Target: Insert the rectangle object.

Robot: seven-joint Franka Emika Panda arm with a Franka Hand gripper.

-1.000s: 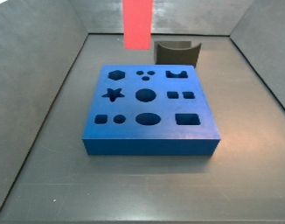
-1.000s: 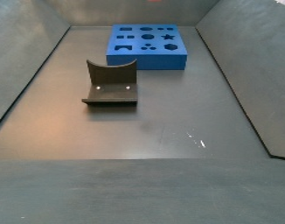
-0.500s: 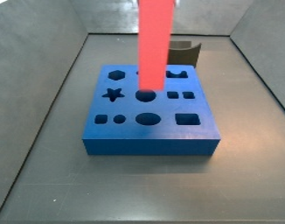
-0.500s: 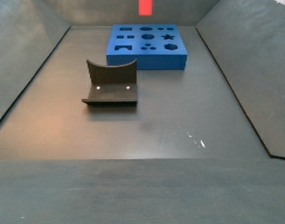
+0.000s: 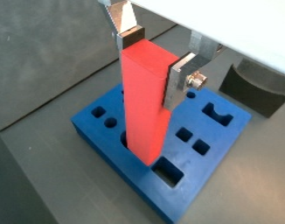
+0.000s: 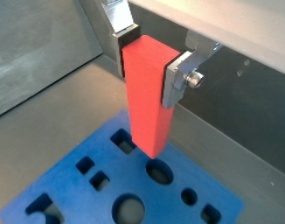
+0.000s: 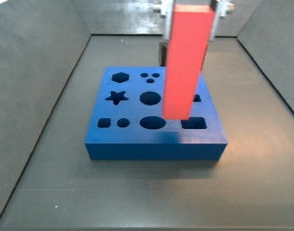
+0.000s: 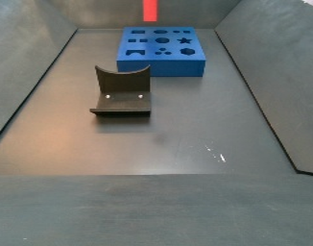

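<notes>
My gripper [image 5: 155,57] is shut on the upper end of the rectangle object [image 5: 145,105], a long red bar held upright. Both wrist views show a silver finger on each side of the bar [image 6: 145,96], with the gripper [image 6: 152,54] above the blue block [image 6: 128,179]. In a side view the bar [image 7: 188,63] hangs over the right front part of the blue block [image 7: 156,113], its lower end between the oval and rectangular holes. I cannot tell whether it touches the block. The gripper [image 7: 192,4] is at the frame's top edge. Nearly the whole bar shows above the block [image 8: 163,48].
The dark fixture [image 8: 121,91] stands on the grey floor in front of the block in one side view and behind it in the other side view [image 7: 161,50], mostly hidden by the bar. It also shows in a wrist view [image 5: 260,83]. Grey walls [image 7: 65,72] enclose the floor.
The bar has moved from behind the block's back left, across its top, to the right front, and has come lower. The gripper stays shut on it.
</notes>
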